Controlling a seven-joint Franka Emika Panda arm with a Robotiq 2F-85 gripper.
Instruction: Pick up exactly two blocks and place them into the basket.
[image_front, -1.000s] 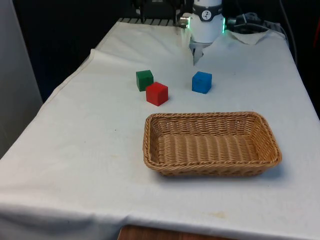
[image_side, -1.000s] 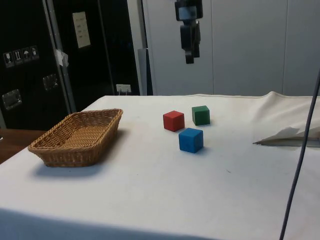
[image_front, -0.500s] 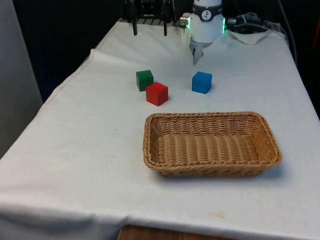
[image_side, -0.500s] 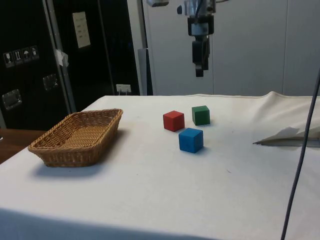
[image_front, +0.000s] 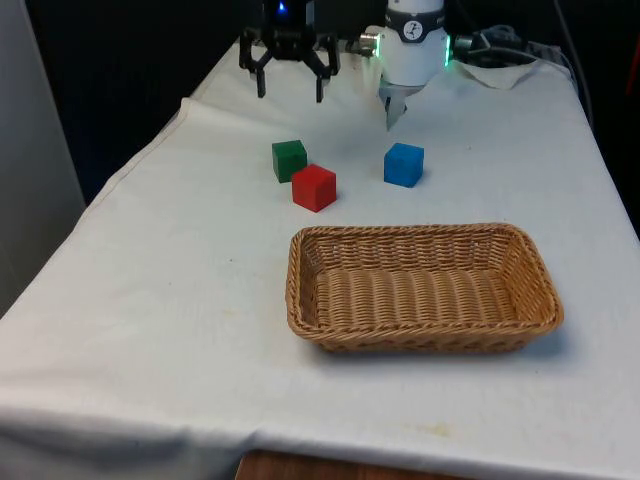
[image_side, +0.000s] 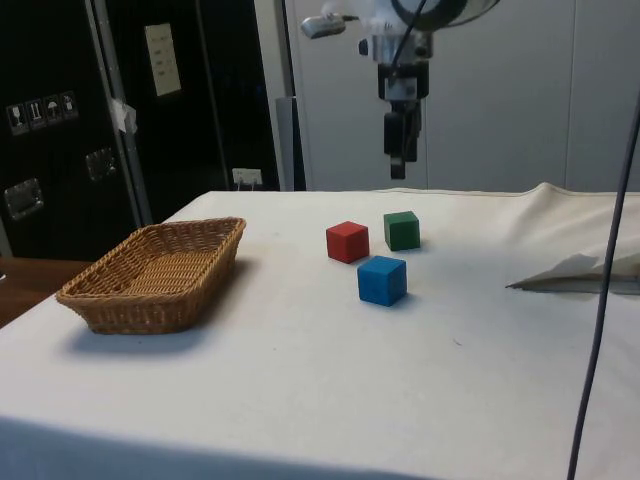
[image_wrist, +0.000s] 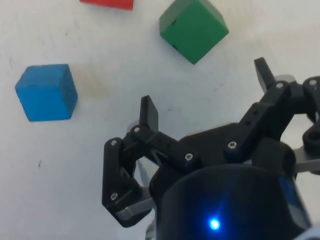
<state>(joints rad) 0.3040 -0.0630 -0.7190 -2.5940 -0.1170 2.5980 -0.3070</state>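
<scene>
Three blocks lie on the white cloth: a green block (image_front: 289, 160) (image_side: 402, 230) (image_wrist: 194, 29), a red block (image_front: 314, 187) (image_side: 347, 242) (image_wrist: 107, 3) near it, and a blue block (image_front: 404, 165) (image_side: 382, 280) (image_wrist: 46, 92) apart towards the front view's right. A wicker basket (image_front: 300, 285) (image_side: 90, 300) with nothing in it stands nearer the front edge. My gripper (image_front: 290, 90) (image_side: 398, 172) (image_wrist: 206, 92) hangs open in the air, above the cloth just beyond the green block, with nothing between its fingers.
A fold of crumpled cloth (image_front: 505, 72) (image_side: 575, 272) lies at the far end on the front view's right. A dark cable (image_side: 598, 320) hangs down at the near right of the side view. The table's left edge (image_front: 130, 170) runs well clear of the blocks.
The gripper has come down and moved towards the green block, from high above the table to a low hover beyond it. The blocks and basket have not moved.
</scene>
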